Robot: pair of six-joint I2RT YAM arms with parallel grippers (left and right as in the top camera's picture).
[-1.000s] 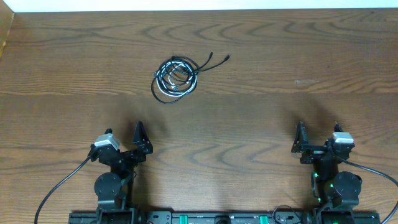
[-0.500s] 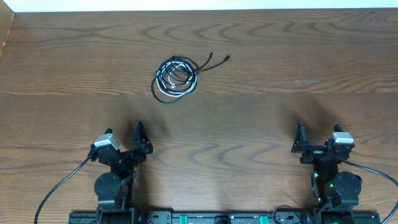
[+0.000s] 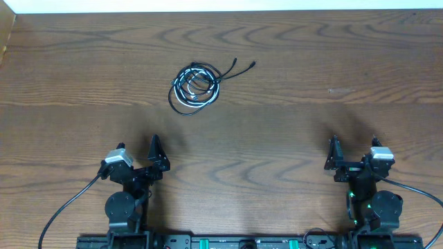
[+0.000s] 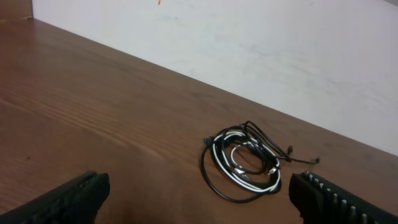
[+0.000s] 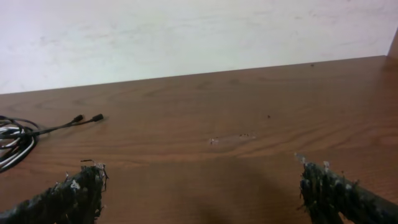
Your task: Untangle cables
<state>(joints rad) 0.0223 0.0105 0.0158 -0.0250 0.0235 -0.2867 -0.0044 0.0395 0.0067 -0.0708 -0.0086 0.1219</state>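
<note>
The cables (image 3: 197,88) lie in one tangled coil on the wooden table, left of centre and toward the far side. They are black cords with one white one (image 4: 259,186) wound in. Two black plug ends (image 3: 244,64) stick out to the right. My left gripper (image 3: 137,149) is open and empty, well short of the coil, which shows ahead between its fingers in the left wrist view (image 4: 240,169). My right gripper (image 3: 354,146) is open and empty at the near right. In the right wrist view the plug ends (image 5: 87,118) lie at the far left.
A brown box corner (image 3: 5,34) stands at the far left edge. A white wall (image 4: 249,37) runs behind the table's far edge. Thick black arm cables (image 3: 62,214) trail at the near edge. A faint scuff (image 3: 340,90) marks the wood at right.
</note>
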